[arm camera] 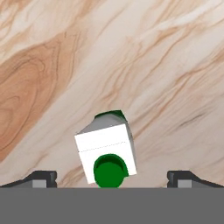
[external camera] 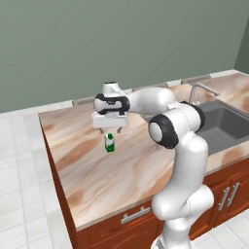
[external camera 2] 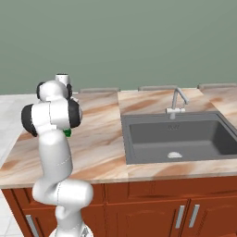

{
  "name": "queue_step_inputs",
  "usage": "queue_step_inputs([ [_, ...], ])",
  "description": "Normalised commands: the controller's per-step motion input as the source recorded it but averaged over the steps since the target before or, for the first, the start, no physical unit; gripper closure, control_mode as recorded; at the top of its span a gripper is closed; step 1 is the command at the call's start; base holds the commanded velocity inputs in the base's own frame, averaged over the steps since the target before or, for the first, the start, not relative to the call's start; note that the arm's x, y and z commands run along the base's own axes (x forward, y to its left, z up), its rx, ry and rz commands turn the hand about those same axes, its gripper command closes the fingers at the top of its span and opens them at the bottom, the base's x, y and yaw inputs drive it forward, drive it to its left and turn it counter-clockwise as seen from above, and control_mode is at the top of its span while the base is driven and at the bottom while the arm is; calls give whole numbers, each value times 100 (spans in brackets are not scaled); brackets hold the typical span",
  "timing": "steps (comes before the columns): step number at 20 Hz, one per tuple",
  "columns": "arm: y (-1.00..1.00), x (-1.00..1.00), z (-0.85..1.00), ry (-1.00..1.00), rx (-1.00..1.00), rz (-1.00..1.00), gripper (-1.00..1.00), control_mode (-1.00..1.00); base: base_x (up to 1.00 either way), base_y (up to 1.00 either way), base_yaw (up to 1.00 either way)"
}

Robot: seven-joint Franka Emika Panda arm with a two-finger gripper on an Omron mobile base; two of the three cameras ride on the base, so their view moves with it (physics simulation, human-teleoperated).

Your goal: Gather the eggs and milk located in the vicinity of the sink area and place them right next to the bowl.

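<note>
The gripper (external camera: 110, 131) is held spread wide, pointing straight down at the counter (external camera: 97, 170). In the hand view its two dark fingertips (arm camera: 40, 178) are seen far apart at the lower corners, and nothing is pinched between them. The milk (arm camera: 107, 153) is seen from above between those tips, nearer the left one than the right, with a clear gap of counter on each side. Its white top and round green cap face the camera, and the carton is turned at a slight angle to the line between the tips.

In the left base view the milk (external camera: 110, 142) is shown standing upright on the marbled tan counter, directly under the hand, with the fingers just above its top. Whether the fingertips already reach down past the carton's top cannot be settled from this view, as the parts there are small and overlap. In the right base view the carton is mostly hidden behind the arm, and only a green scrap of it (external camera 2: 67, 133) is seen beside the elbow joint.

The sink (external camera 2: 178, 136) is set into the counter well apart from the carton, on the right side of the counter in both base views. A slim silver tap (external camera 2: 177, 102) stands at its rear rim. Red-brown cabinet doors (external camera 2: 152, 208) with silver handles run below the counter.
</note>
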Motion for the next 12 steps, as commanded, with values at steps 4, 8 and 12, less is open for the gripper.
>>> queue_step_inputs([
  [4,11,19,-15,0,0,0,-100,-100,0,0,0],
  [8,2,0,-1,0,0,0,-100,-100,0,0,0],
  [12,0,-1,0,0,0,-1,-100,-100,0,0,0],
])
